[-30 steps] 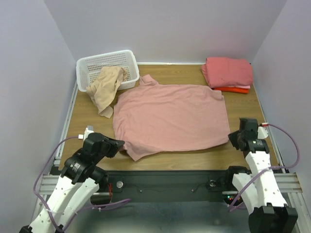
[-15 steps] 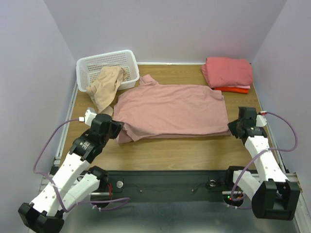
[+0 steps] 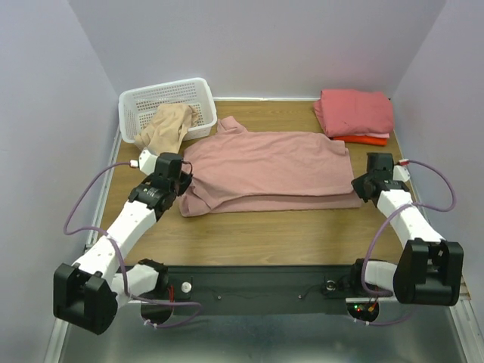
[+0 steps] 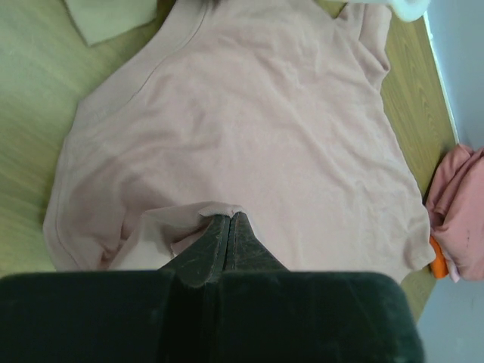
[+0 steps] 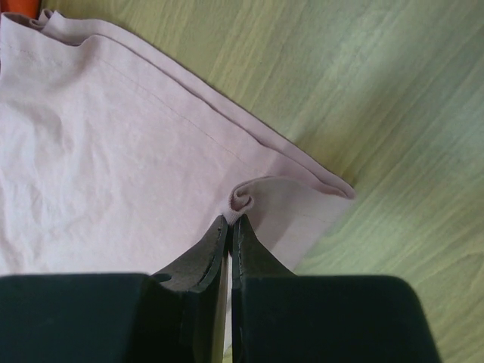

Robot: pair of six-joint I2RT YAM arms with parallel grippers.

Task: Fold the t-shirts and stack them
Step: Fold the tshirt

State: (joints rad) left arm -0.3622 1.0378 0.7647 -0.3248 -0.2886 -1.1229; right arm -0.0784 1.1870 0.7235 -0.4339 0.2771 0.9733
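A dusty-pink t-shirt (image 3: pixel 268 170) lies spread across the middle of the table, its near part doubled over onto itself. My left gripper (image 3: pixel 177 181) is shut on a pinch of cloth at the shirt's left end; the left wrist view shows the fold (image 4: pixel 189 219) caught at my closed gripper (image 4: pixel 229 218). My right gripper (image 3: pixel 361 186) is shut on the shirt's right corner, a small curl of hem (image 5: pixel 246 198) held between the tips (image 5: pixel 230 220). A beige t-shirt (image 3: pixel 166 130) hangs out of the basket. Folded salmon-pink t-shirts (image 3: pixel 354 110) sit on an orange-red one (image 3: pixel 361 140) at the back right.
A white lattice basket (image 3: pixel 155 97) stands at the back left corner. Bare wood (image 3: pixel 272 234) stretches between the shirt and the near edge. Purple walls close in on both sides and the back. Cables loop beside each arm.
Both grippers have travelled from the near edge toward the back, carrying the pink shirt's near edge up over the shirt. The shirt now covers well over half the depth it did.
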